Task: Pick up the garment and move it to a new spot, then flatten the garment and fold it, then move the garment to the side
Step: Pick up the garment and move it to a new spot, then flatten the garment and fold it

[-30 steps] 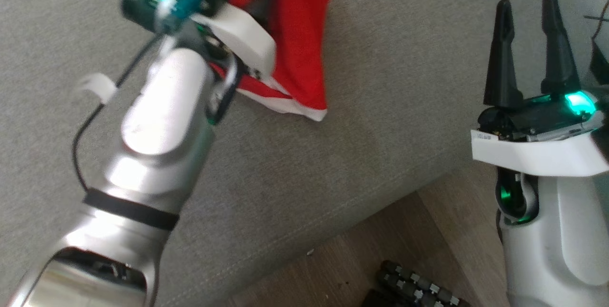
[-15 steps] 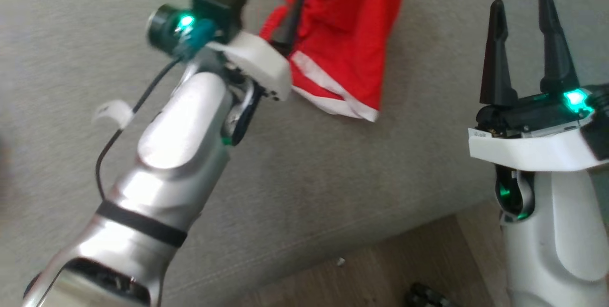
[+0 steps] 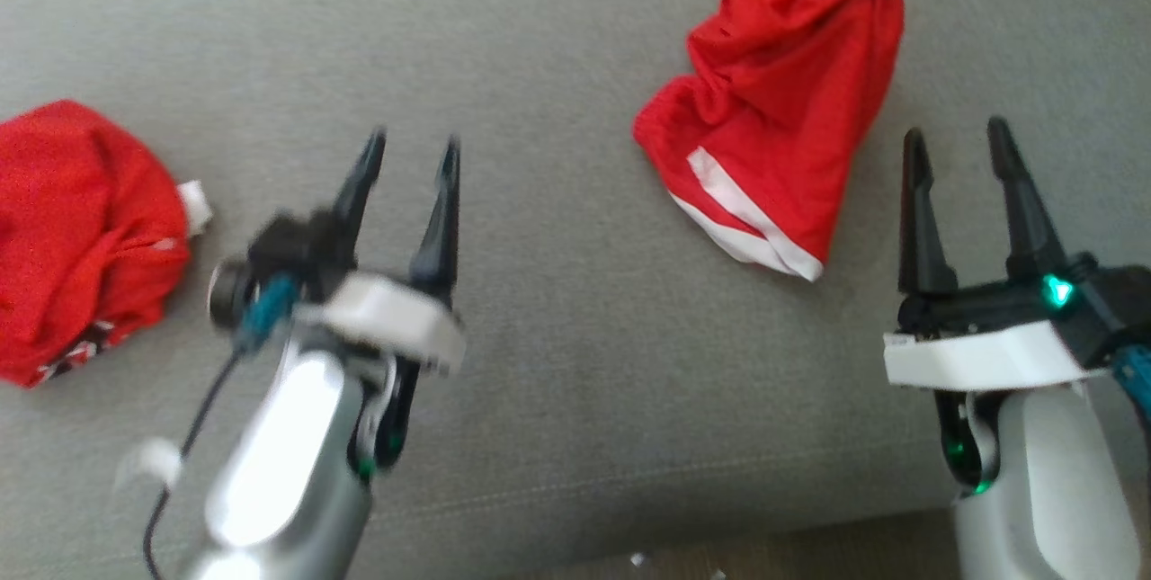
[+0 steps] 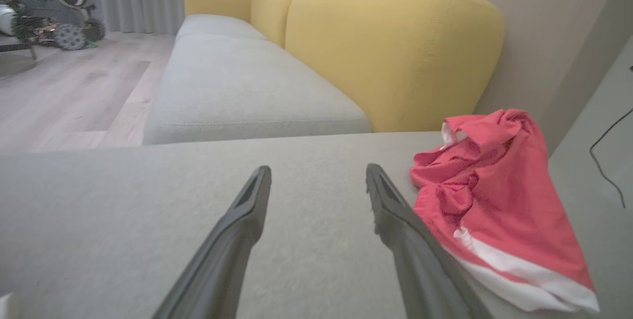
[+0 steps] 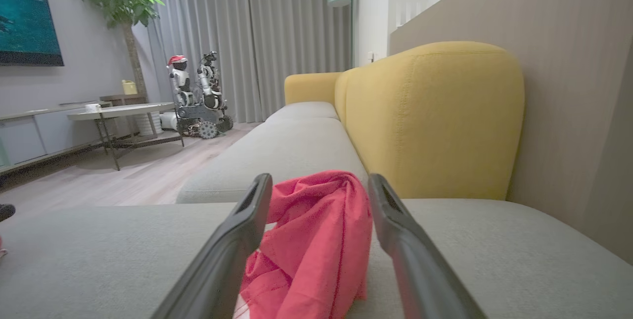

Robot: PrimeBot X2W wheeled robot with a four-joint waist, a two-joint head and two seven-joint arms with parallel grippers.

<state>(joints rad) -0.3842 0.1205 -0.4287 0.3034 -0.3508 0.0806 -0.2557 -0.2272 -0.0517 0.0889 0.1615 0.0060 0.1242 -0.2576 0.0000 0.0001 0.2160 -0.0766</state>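
The garment [image 3: 773, 103], red with a white band along one edge, lies crumpled on the grey cushion [image 3: 557, 310] at the upper right of the head view. My left gripper [image 3: 414, 141] hovers open and empty over bare cushion, well to the left of it. In the left wrist view the garment [image 4: 494, 195] lies just right of my open left gripper [image 4: 317, 169]. My right gripper [image 3: 955, 130] stands open and empty just below and right of the garment. In the right wrist view the garment [image 5: 316, 240] shows between and beyond the open right gripper [image 5: 319, 178].
A second red heap of cloth [image 3: 81, 238] lies at the cushion's far left. A yellow backrest [image 5: 435, 116] rises behind the garment. The cushion's front seam [image 3: 629, 481] runs near the bottom, with wood floor [image 4: 59, 96] beyond. Another robot [image 5: 198, 96] and a table [image 5: 118, 111] stand across the room.
My left gripper opened, let go of the garment and drew back to the left. The garment now lies loose on the cushion. The head camera has shifted.
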